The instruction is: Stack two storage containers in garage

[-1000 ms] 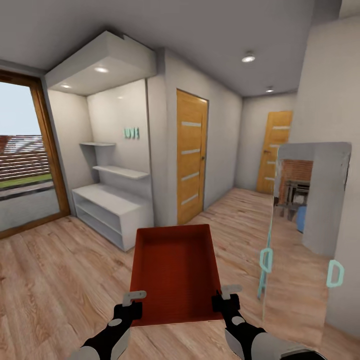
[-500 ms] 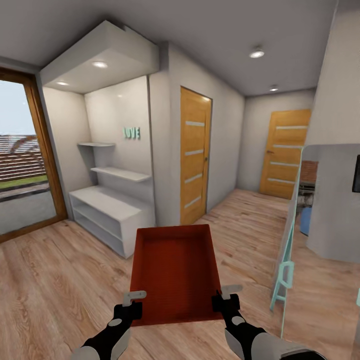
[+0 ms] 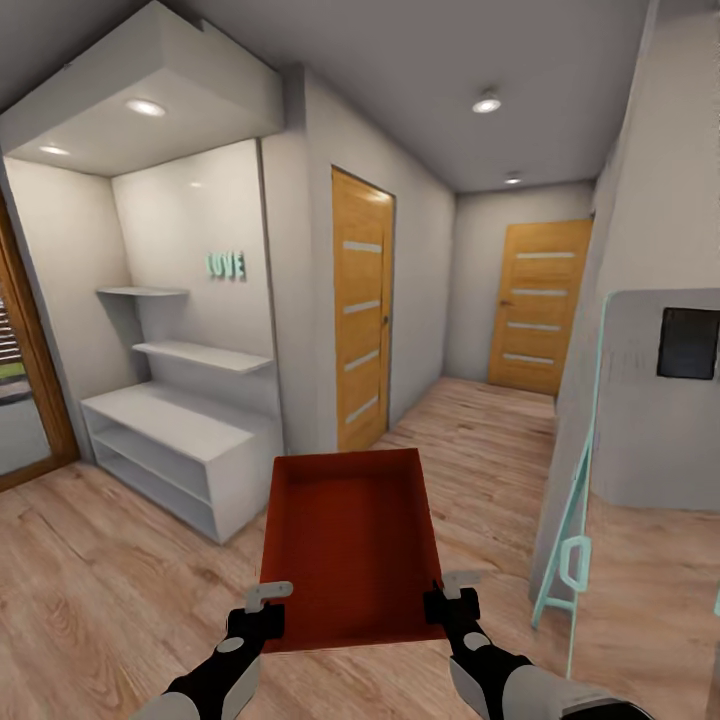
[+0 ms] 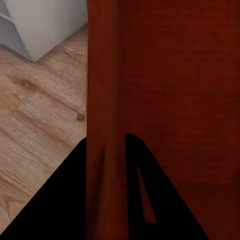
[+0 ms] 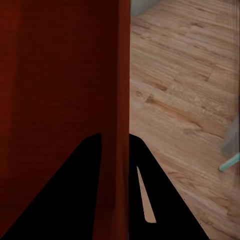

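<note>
One orange-red storage container [image 3: 350, 540] hangs open side up in front of me, over light wood planks. My left gripper [image 3: 268, 608] is shut on its left wall near the close corner, and my right gripper [image 3: 448, 598] is shut on its right wall. In the left wrist view the red wall [image 4: 105, 90] runs between the black fingers of the left gripper [image 4: 106, 145]. In the right wrist view the container's wall [image 5: 114, 75] likewise runs into the right gripper [image 5: 115, 140]. The garage and its floor are out of view.
A white shelf unit [image 3: 170, 440] fills the alcove at the left, beside a glass door's wooden frame [image 3: 30, 380]. An orange-wood door [image 3: 360, 310] stands ahead, another [image 3: 540, 305] at the corridor's end. A teal-framed mirror [image 3: 572, 520] leans at the right.
The whole view has shifted: the shelf alcove and glass door slid left and the corridor's end is more centred. The container sits the same between both grippers.
</note>
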Tool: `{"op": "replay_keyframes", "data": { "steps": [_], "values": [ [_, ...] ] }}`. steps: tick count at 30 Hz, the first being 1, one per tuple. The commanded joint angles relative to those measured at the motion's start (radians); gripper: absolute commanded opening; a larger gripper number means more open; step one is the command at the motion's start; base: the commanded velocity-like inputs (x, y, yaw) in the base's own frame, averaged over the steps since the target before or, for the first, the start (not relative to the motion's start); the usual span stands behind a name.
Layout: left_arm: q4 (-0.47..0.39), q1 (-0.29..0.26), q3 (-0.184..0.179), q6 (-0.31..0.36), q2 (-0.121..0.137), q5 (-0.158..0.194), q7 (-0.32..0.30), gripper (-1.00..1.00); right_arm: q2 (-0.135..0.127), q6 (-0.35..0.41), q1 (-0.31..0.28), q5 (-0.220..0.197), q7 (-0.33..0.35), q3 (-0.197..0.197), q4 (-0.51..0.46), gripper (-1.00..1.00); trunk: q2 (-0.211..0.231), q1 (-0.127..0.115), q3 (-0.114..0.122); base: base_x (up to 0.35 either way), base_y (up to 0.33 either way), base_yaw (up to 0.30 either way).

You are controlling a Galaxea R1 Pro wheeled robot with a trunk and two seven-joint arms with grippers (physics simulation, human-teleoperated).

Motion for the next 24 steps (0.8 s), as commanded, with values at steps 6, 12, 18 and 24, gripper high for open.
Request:
{"op": "replay_keyframes", "data": {
  "steps": [6,12,18,24],
  "values": [
    [-0.003,0.000,-0.033,-0.053,0.019,0.002,0.007,-1.00,-0.005,0.001,-0.001,0.008,-0.005,-0.048,0.003,-1.00,-0.001,0.001,-0.002,0.311,0.193,-0.231],
    [-0.003,0.000,-0.033,-0.054,0.019,0.002,0.007,-1.00,-0.005,0.001,-0.001,0.008,-0.005,-0.048,0.003,-1.00,-0.001,0.001,-0.002,0.310,0.193,-0.232],
    [-0.003,0.000,-0.033,-0.054,0.019,0.002,0.007,-1.00,-0.005,0.001,-0.001,0.008,-0.004,-0.048,0.003,-1.00,-0.001,0.001,-0.002,0.309,0.193,-0.232],
    [-0.003,0.000,-0.033,-0.054,0.019,0.002,0.007,-1.00,-0.005,0.001,-0.001,0.008,-0.004,-0.048,0.003,-1.00,-0.001,0.001,-0.002,0.309,0.193,-0.232]
  ]
}}
